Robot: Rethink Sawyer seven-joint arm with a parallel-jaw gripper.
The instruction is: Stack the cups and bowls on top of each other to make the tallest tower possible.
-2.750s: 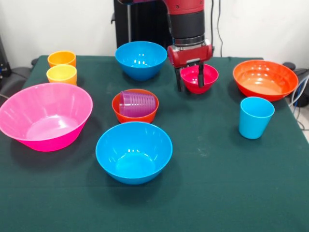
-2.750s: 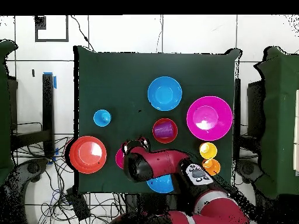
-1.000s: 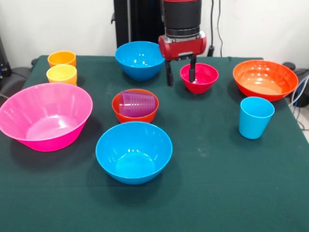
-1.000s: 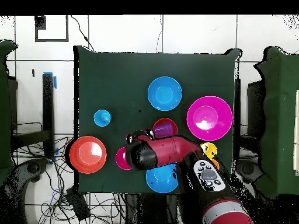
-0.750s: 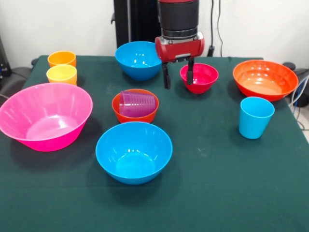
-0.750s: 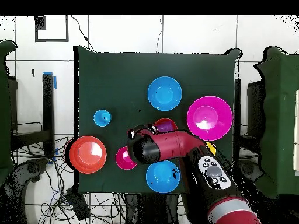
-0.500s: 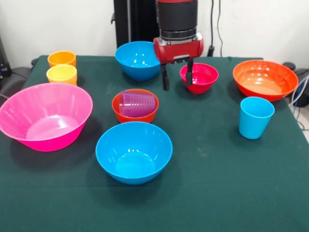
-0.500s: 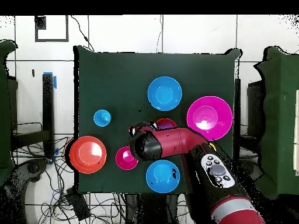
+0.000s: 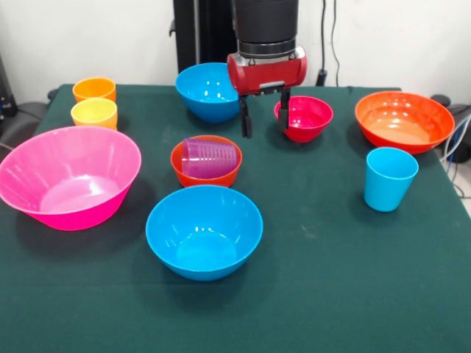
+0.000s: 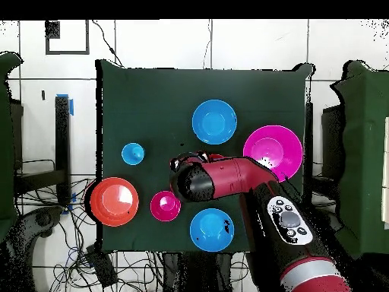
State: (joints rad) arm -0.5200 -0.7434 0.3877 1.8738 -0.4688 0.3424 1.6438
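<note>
My gripper (image 9: 265, 121) is open and empty. It hangs above the table between the small magenta-red bowl (image 9: 305, 118) and the small orange bowl (image 9: 206, 173). The ribbed purple cup (image 9: 210, 158) lies on its side in that orange bowl. One blue bowl (image 9: 213, 90) stands behind the gripper and a second blue bowl (image 9: 204, 230) is in front. The big pink bowl (image 9: 68, 176) is at the left, with the orange cup (image 9: 94, 89) and yellow cup (image 9: 94, 112) behind it. The wide orange bowl (image 9: 404, 120) and light blue cup (image 9: 389, 178) are at the right.
In the overhead view the arm (image 10: 228, 179) covers the small orange bowl and the orange and yellow cups. The magenta-red bowl (image 10: 165, 205), wide orange bowl (image 10: 114, 201), light blue cup (image 10: 133, 153) and pink bowl (image 10: 272, 152) show around it on the green cloth (image 10: 152, 99).
The gripper has left the magenta-red bowl's rim, risen a little and moved left in the front view toward the small orange bowl. It stays open. No bowl or cup has moved.
</note>
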